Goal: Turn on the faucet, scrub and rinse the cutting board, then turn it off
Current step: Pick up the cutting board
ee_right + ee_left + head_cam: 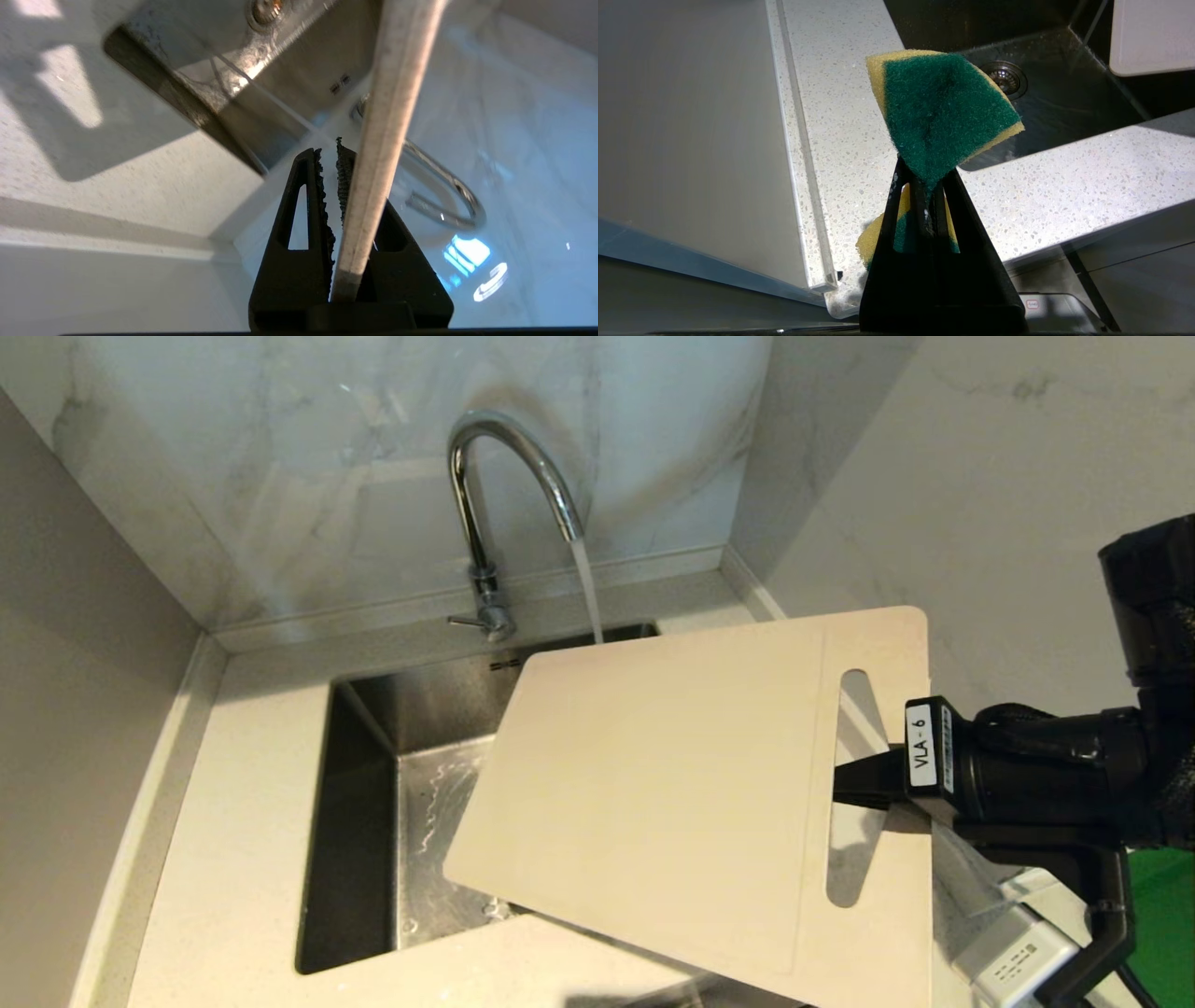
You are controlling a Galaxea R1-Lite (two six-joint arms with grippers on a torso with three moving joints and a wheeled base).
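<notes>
Head view: water runs from the faucet (509, 490) into the sink (369, 821) (steel, set into the pale bench (233, 859)).
Cutting board: the cutting board (672, 793) is held tilted above the sink's right side, its slot handle end toward the right arm.
Right hand: the right hand (854, 782) is clamped on the board's edge at the slot.
Left hand: the left hand (924, 198) is clenched on a green-and-yellow sponge (945, 112), above the bench just beside the sink.

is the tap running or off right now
On. A stream of water falls from the faucet spout into the sink, passing behind the top edge of the cutting board.
</notes>
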